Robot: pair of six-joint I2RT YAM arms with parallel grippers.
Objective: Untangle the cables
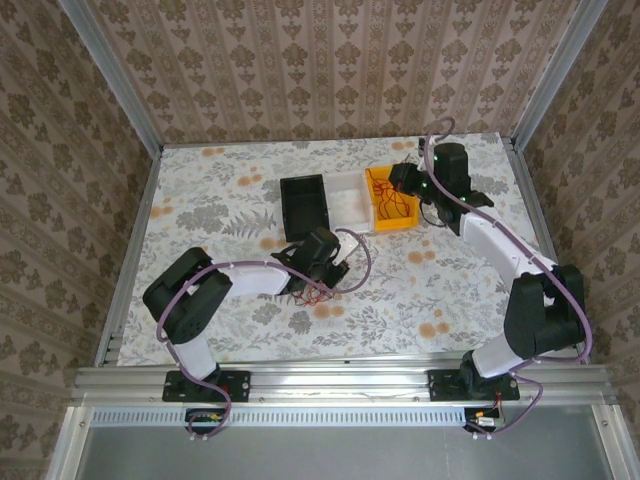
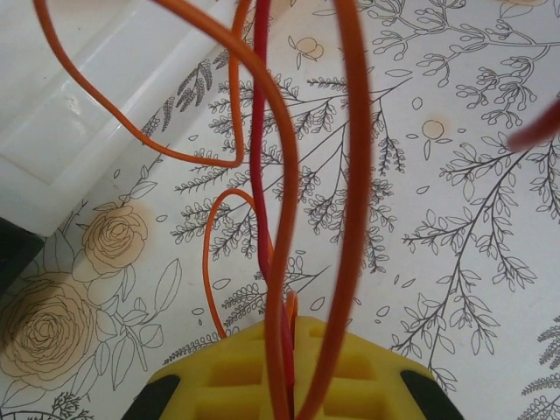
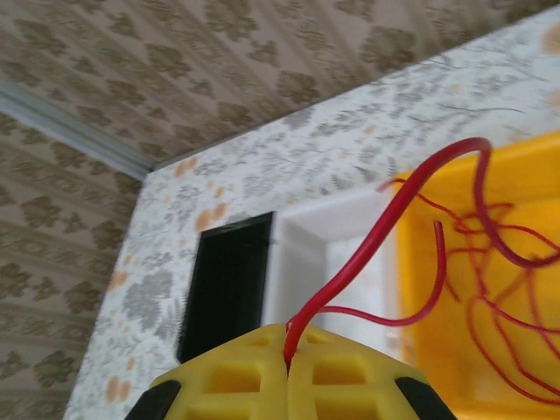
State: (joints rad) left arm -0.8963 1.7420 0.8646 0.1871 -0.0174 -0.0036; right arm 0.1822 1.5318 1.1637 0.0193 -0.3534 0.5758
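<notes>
The cables are thin red wires. A loose tangle of them (image 1: 385, 200) lies in the yellow bin (image 1: 396, 222) at the back right. My right gripper (image 1: 400, 182) hovers over that bin, shut on one red wire (image 3: 385, 229) that rises from the tangle (image 3: 503, 289) to the pinched yellow fingertips (image 3: 289, 339). My left gripper (image 1: 318, 270) sits mid-table, shut on a few red and orange-red wires (image 2: 280, 175) that loop above the floral tabletop. Their strands run into the closed yellow fingertips (image 2: 291, 325). A few thin strands (image 1: 315, 294) trail on the table just below that gripper.
A black bin (image 1: 305, 205) and a white bin (image 1: 345, 195) stand side by side left of the yellow one, all at the back centre. The white bin's corner (image 2: 70, 114) lies close to the left gripper. Aluminium rails frame the table; patterned walls enclose it.
</notes>
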